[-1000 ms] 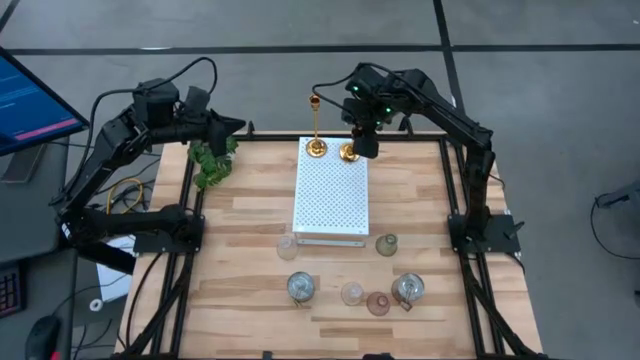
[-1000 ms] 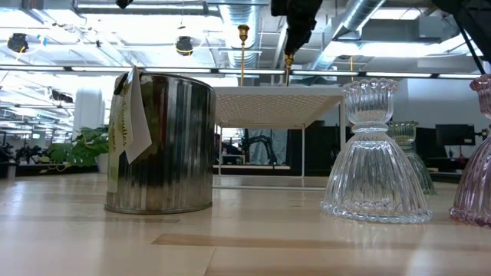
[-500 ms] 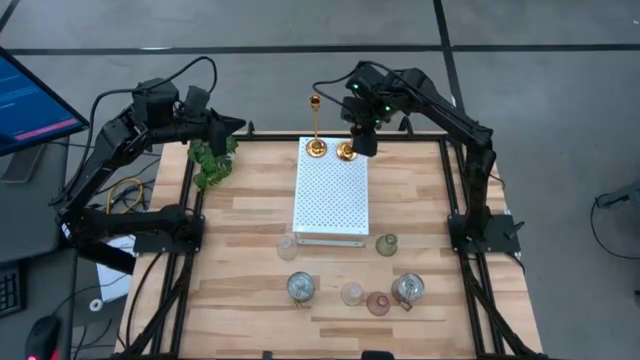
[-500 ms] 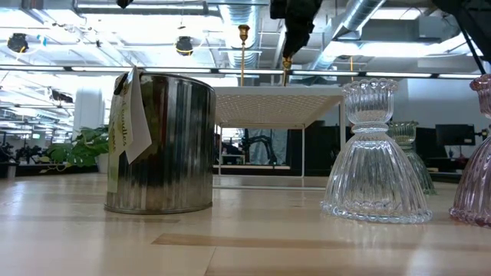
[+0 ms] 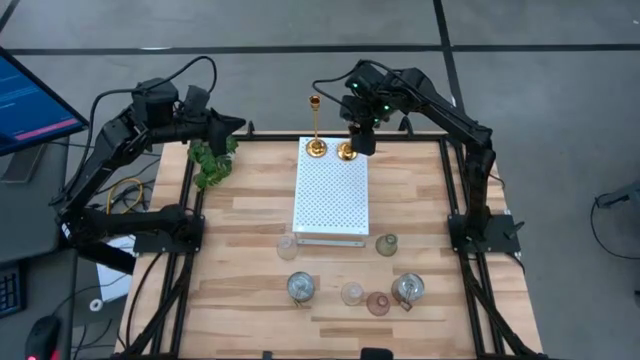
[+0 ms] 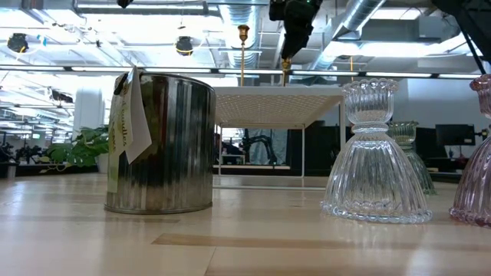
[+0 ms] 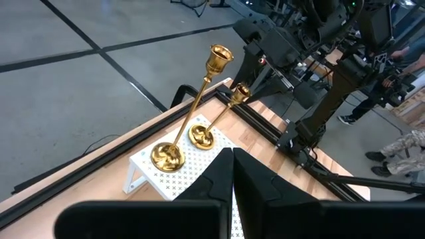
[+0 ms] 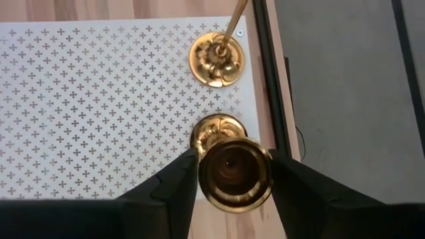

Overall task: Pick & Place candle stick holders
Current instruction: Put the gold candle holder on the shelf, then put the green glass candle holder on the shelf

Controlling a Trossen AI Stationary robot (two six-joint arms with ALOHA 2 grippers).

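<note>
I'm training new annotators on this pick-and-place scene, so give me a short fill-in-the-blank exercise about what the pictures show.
1. Both gold candle stick holders stand on the white dotted ____.
2. The right gripper has its fingers either side of the ____ of one gold holder.
3. The left gripper hangs above the table's far left corner, fingers ____.
4. The leafy green ____ lies at the table's far left corner.

Missing words: board; top cup; shut; plant

The right gripper is still at the second gold stick's top cup, its fingers either side of it; the stick stands at the board's twelve o'clock edge.
</note>
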